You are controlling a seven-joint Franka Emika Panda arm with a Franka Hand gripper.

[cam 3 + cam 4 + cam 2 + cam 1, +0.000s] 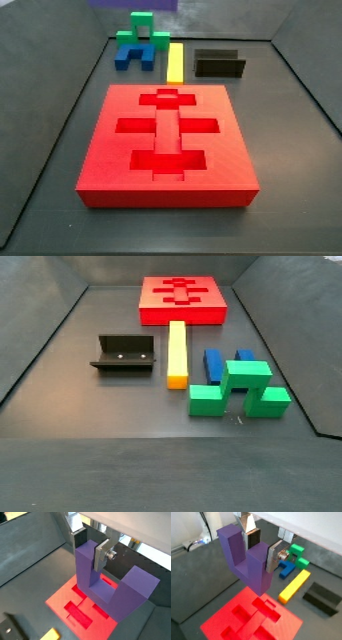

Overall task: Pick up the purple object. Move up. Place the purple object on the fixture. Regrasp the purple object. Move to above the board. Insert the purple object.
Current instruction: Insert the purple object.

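gripper (261, 548) is clamped on the purple plastic u-shaped block (246, 557), silver finger plate (103, 556) flat against one prong, in both wrist views. block hangs in the air, prongs pointing up, above the big red rectangular board (241, 619) with cross- and t-shaped recesses. in a side view only a purple sliver (134, 5) shows at the top edge; gripper itself is out of frame there.

board recesses (166, 128) hold nothing. black l-shaped fixture (128, 355) sits left of the long yellow bar (177, 354), also holding nothing. right of the bar: blue u-shaped block (223, 363) and green block (238, 389), touching each other. in a side view the red board (183, 301) lies at the far end of the dark floor (94, 406), well apart from the fixture.
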